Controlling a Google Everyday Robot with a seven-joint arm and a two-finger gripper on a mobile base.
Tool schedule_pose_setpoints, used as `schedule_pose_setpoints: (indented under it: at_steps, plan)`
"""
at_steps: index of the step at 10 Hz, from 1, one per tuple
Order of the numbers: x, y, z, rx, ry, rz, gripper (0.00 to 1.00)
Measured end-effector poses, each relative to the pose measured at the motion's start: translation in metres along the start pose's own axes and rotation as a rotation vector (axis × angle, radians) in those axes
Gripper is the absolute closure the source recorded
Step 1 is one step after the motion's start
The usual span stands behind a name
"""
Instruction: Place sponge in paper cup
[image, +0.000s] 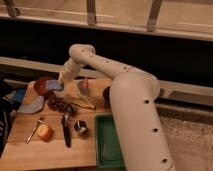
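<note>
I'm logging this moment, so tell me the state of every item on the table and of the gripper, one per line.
gripper: well above the table's far left.
sponge: not identifiable.
reddish-brown bowl: upright.
metal cup: upright.
green tray: flat, at the table edge.
grey-blue cloth: lying flat.
paper cup: not identifiable.

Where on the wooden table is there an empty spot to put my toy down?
The wooden table has bare room along its near edge, below the apple, the dark-handled tool and the metal cup, left of the green tray. The far side is crowded: the gripper hangs by the reddish-brown bowl, next to grapes and a banana.
</note>
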Motion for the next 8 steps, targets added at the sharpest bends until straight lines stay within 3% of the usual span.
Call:
schedule_pose_setpoints:
  at_steps: [3,8]
  plan:
    - [0.001,-0.009,-0.003,0.003,-0.007,0.034,0.22]
    - [-0.005,-0.019,-0.019,0.012,-0.049,0.061,0.20]
